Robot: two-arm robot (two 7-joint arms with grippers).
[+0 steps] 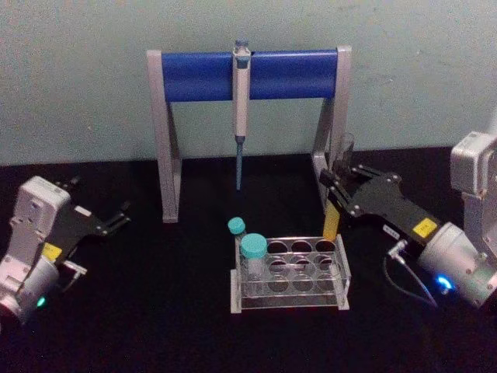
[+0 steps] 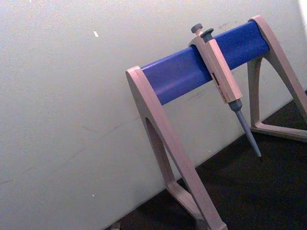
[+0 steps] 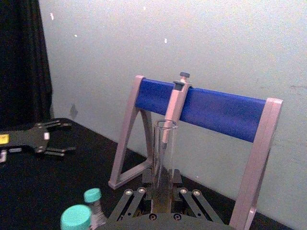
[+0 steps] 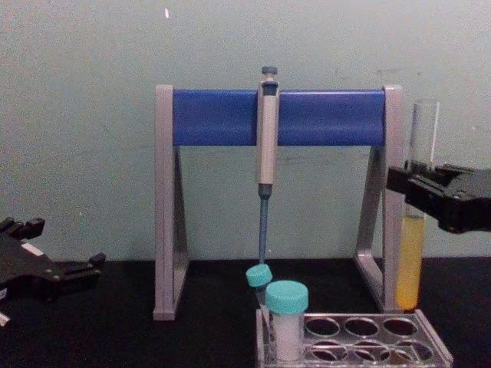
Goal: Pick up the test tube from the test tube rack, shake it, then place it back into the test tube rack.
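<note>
Black worktop (image 1: 155,311), pale wall (image 1: 78,78) behind. Pipette stand (image 1: 202,75) at rear. Test tube rack (image 1: 289,303) front centre. Right claw (image 1: 335,186) pinching test tube (image 4: 413,261) upright, yellow liquid low, base just over rack's rear right corner. Left claw (image 1: 116,217) spread, idle at far left.

No word, number or brand could be read anywhere. A yellow sticker (image 1: 423,228) sat on the right gripper (image 1: 339,186) and a second sticker (image 1: 51,251) on the left gripper (image 1: 120,216), both too small to make out. The pipette (image 2: 218,67) bore a narrow window (image 2: 219,84) with reddish marks, also illegible.
</note>
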